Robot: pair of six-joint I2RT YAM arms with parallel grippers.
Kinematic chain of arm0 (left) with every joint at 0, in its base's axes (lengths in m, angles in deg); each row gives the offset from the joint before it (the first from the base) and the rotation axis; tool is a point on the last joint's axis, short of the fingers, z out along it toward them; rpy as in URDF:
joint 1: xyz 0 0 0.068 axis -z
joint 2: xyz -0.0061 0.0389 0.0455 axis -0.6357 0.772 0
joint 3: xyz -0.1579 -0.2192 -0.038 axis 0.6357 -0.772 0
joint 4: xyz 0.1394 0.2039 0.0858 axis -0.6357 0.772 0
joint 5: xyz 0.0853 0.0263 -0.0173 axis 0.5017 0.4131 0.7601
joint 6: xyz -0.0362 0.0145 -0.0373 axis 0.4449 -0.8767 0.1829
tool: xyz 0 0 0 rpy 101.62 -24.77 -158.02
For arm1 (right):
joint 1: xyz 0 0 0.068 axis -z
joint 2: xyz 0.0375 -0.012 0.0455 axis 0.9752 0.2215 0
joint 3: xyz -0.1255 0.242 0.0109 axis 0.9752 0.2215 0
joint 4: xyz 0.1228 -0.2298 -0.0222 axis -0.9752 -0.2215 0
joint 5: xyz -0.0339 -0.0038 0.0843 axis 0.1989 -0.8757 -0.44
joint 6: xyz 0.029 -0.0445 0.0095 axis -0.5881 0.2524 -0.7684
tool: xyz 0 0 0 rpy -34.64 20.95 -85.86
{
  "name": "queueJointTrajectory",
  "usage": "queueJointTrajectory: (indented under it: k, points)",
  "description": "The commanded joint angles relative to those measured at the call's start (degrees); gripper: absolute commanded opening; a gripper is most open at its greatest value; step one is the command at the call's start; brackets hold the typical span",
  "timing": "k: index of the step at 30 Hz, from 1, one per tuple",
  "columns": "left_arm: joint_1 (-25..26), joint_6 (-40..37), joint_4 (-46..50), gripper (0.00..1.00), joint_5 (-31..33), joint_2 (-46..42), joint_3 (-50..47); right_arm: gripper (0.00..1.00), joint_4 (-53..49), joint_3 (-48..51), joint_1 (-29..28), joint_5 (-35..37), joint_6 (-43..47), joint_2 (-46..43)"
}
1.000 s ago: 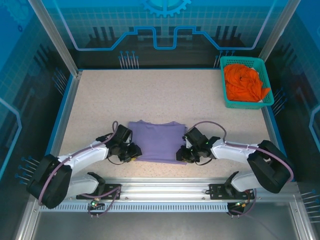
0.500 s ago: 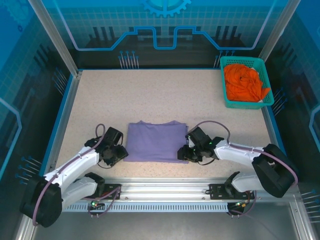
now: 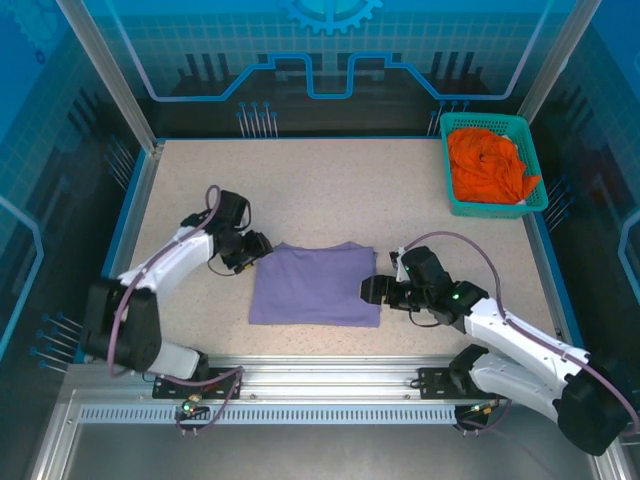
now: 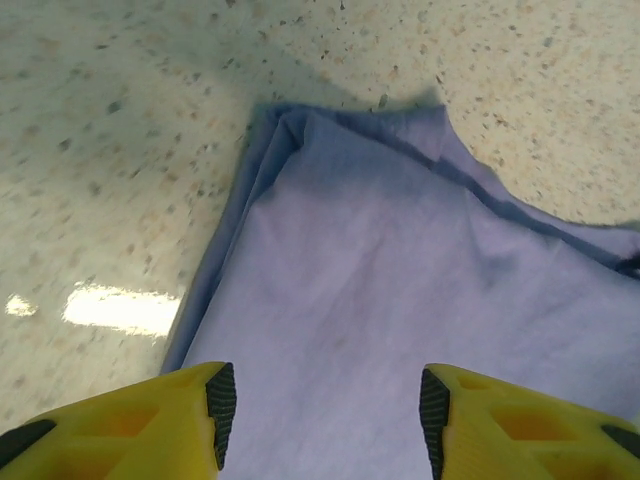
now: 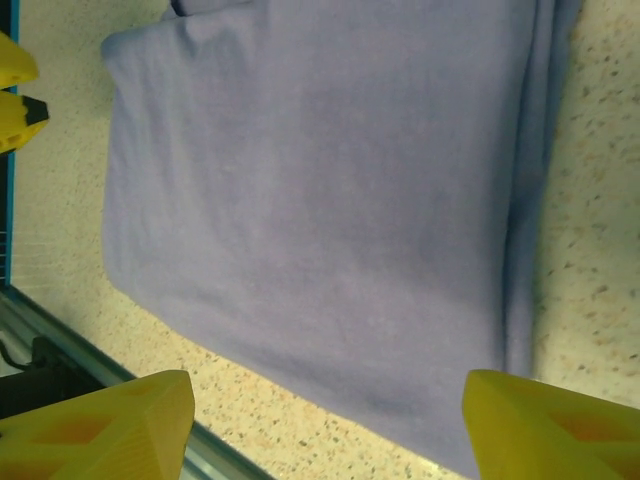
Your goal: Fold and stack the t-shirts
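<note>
- The speckled beige surface is carrying everything, and both arms are reaching over its near half from their bases at the near edge.
- The lavender-purple t-shirt is lying flat near the middle of the near half, folded into a rough rectangle, with an end effector at each side.
- The left wrist view is looking down on one corner of this t-shirt, where layered folded edges are showing along its side.
- The right wrist view is showing the same t-shirt spread smooth, with a doubled fold running along one edge.
- The teal mesh basket is sitting at the far right corner of the surface, well apart from the purple t-shirt.
- The orange t-shirt is lying bunched and unfolded inside that basket.
- The left end effector is hanging at the far left corner of the purple t-shirt; seen from its own wrist, its yellow fingers are standing apart with only flat cloth showing between them, nothing pinched.
- The right end effector is sitting at the right edge of the purple t-shirt; seen from its own wrist, its yellow fingers are spread wide and gripping nothing.
</note>
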Motion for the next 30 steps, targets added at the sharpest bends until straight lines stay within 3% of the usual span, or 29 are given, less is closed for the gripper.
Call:
queueJointTrajectory:
  k: [1, 5, 12, 17, 24, 30]
  points:
    - [-1.1, -3.9, -3.0, 0.54, -4.2, 6.1, 2.7, 0.73, 4.2, -0.9, 1.4, 0.2, 4.8, 1.5]
    - [-1.1, -5.0, -4.2, 0.51, -3.2, 13.4, 6.2, 0.73, 9.4, 0.6, 1.7, 0.1, 6.9, 2.2]
    - [-1.2, -7.2, -2.0, 0.29, 2.0, 21.1, 12.5, 0.74, 15.0, 4.4, 4.4, -2.3, 6.9, 2.5]
    - [-2.3, -5.1, 0.0, 0.19, 6.6, 24.7, 17.9, 0.74, 18.6, 6.5, 6.4, -4.9, 5.8, 4.3]
    - [-4.8, -4.4, 7.2, 0.06, 12.6, 35.2, 34.0, 0.74, 20.0, 7.0, 7.4, -6.1, 5.3, 6.2]
    - [-9.5, -4.8, 11.3, 0.04, 13.4, 43.2, 46.9, 0.73, 20.7, 7.3, 7.7, -5.9, 4.7, 7.6]
